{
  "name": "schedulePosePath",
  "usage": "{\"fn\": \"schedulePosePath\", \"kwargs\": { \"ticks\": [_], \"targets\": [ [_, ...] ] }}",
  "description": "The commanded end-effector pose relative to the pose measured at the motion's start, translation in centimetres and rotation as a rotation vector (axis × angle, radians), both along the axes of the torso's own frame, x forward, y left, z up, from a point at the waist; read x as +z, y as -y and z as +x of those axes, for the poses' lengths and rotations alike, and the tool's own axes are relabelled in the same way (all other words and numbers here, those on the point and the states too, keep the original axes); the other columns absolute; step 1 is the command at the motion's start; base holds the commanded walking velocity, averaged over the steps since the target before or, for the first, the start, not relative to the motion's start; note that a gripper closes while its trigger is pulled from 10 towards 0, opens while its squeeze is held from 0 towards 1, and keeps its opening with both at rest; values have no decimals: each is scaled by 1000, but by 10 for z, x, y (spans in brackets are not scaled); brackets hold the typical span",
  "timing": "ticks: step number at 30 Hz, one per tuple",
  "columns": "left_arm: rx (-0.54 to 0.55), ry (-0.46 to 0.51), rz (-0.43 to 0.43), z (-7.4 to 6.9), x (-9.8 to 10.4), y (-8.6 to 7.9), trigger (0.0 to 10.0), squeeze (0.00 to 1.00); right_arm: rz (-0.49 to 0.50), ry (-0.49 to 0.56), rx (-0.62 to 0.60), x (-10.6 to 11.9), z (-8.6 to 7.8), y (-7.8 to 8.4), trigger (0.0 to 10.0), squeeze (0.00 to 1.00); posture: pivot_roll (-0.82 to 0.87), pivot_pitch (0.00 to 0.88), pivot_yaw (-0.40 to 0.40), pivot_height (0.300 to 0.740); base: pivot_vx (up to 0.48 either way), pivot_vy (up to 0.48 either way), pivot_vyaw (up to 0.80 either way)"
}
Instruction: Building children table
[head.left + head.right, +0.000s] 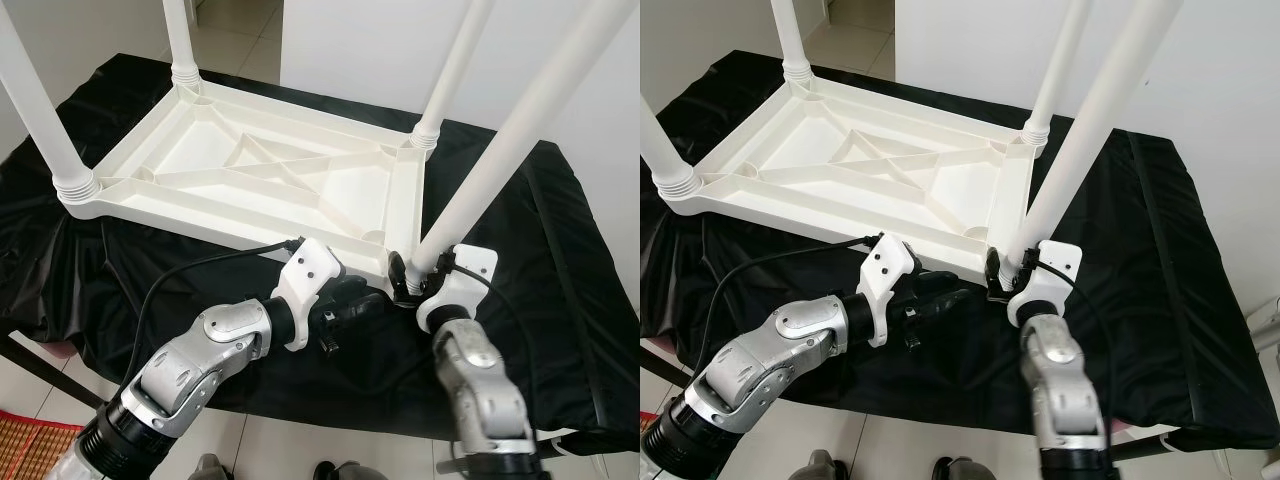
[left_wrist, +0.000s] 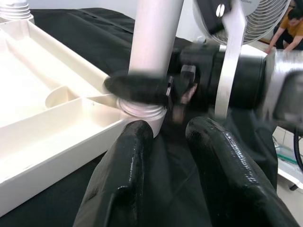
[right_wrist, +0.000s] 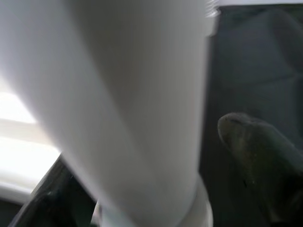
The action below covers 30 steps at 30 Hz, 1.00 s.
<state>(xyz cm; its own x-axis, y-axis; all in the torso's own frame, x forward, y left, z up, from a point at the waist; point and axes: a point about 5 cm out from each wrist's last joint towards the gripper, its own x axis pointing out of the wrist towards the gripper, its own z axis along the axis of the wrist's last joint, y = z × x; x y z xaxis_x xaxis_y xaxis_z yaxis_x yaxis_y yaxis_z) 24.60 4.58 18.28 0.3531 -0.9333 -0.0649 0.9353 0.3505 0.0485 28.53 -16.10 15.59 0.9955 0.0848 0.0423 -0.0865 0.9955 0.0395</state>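
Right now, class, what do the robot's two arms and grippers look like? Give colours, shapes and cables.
Both arms are jointed silver-grey metal shells. Each wrist carries a white, boxy housing. The left gripper and right gripper have long, rounded, glossy black fingers. A black cable loops from the left wrist back along the arm.

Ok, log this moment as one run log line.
stage: fitting last leg | right gripper: open around near-right leg at its base | left gripper: open, beside that corner | tabletop: upside down on black cloth

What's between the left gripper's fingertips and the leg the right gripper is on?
Only bare black cloth: in the left wrist view, left gripper stops short of the leg, which right gripper's open fingers straddle at its base.
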Motion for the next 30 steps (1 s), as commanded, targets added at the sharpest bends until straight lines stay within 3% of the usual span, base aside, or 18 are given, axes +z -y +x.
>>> {"fn": "schedulePosePath", "kwargs": {
  "ticks": [1, 2, 4, 7, 10, 26, 27, 28, 29, 30],
  "targets": [
    [-123, -1, 7, -6, 0, 3, 10000, 0, 18, -9, 83, -3, 0, 4, 10000, 0, 58, 118, -95, 740, 0, 0, 0],
    [-123, -1, 8, -6, 0, 3, 10000, 0, -5, 1, 155, -2, 0, 5, 10000, 0, 59, 125, -89, 740, 0, 0, 0],
    [-123, -1, 8, -6, 0, 3, 10000, 0, -5, 1, 155, -2, 0, 5, 10000, 0, 59, 125, -89, 740, 0, 0, 0],
    [-120, -2, 11, -5, 1, 1, 10000, 0, -108, 16, 331, -3, 1, 12, 10000, 0, 61, 128, -81, 740, 0, 0, 0],
    [-120, -1, 13, -5, 1, 1, 10000, 0, -118, 20, 427, -3, 5, 17, 10000, 0, 64, 128, -78, 740, 0, 0, 0],
    [-125, -3, 16, -7, 2, 0, 10000, 0, -180, 39, 553, -3, 21, 27, 10000, 0, 80, 128, -71, 740, 0, 0, 0],
    [-126, -5, 17, -7, 2, 0, 10000, 0, -188, 32, 570, -5, 20, 29, 6078, 0, 80, 131, -71, 740, 0, 0, 0],
    [-126, -5, 17, -7, 2, 0, 10000, 0, -188, 32, 570, -5, 20, 29, 6078, 0, 80, 131, -71, 740, 0, 0, 0],
    [-127, -5, 18, -8, 2, 0, 10000, 0, -192, 30, 584, -6, 19, 30, 353, 0, 80, 131, -71, 740, 0, 0, 0],
    [-127, -5, 18, -8, 2, 0, 10000, 0, -192, 30, 584, -6, 19, 30, 353, 0, 80, 131, -71, 740, 0, 0, 0]
  ]
}}
